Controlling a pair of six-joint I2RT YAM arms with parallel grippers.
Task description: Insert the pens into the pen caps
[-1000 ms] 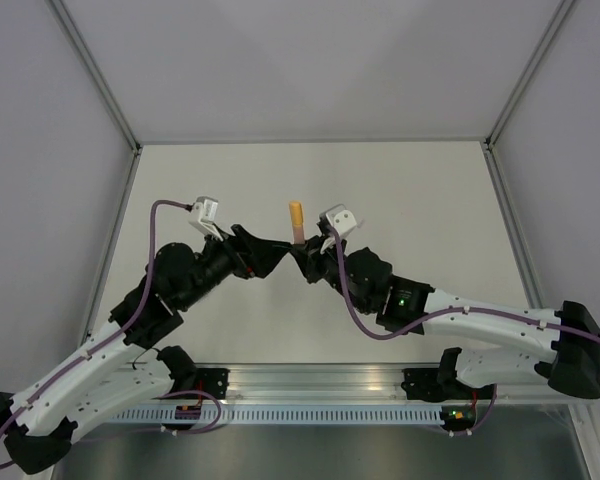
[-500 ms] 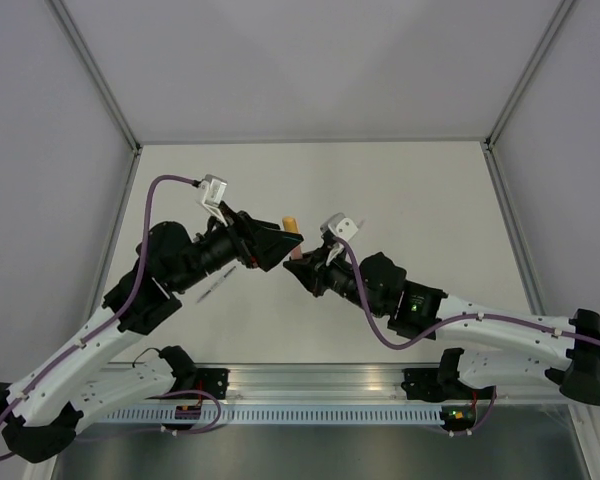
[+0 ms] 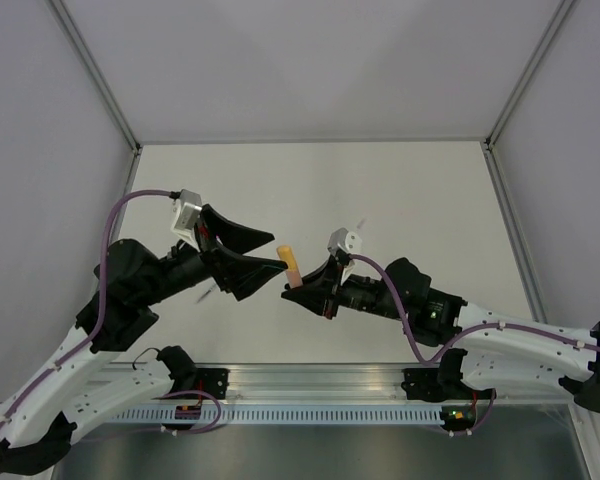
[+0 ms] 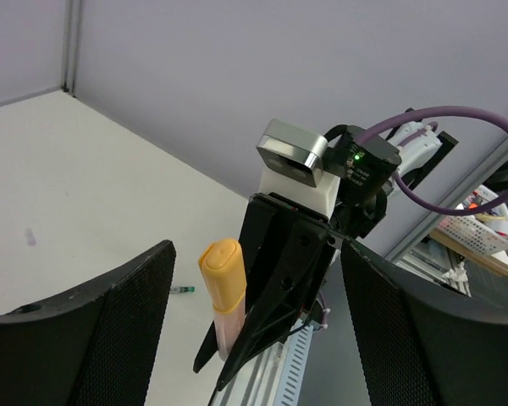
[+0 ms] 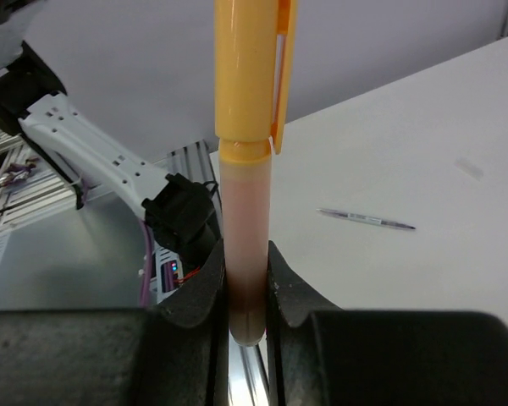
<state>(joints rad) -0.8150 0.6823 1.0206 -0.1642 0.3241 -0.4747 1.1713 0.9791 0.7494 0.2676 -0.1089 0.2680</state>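
My right gripper (image 5: 246,292) pinches the pink pen (image 5: 244,220), orange cap (image 5: 245,68) on (seemingly seated); I'd steer the spread left gripper (image 3: 278,252) clear, then lower gently.

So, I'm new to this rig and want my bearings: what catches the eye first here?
The orange-capped pen, gripped by its pink lower end in the right tool over mid-table. The left tool faces it from the left, wide open and empty. A thin pen lies flat on the table.
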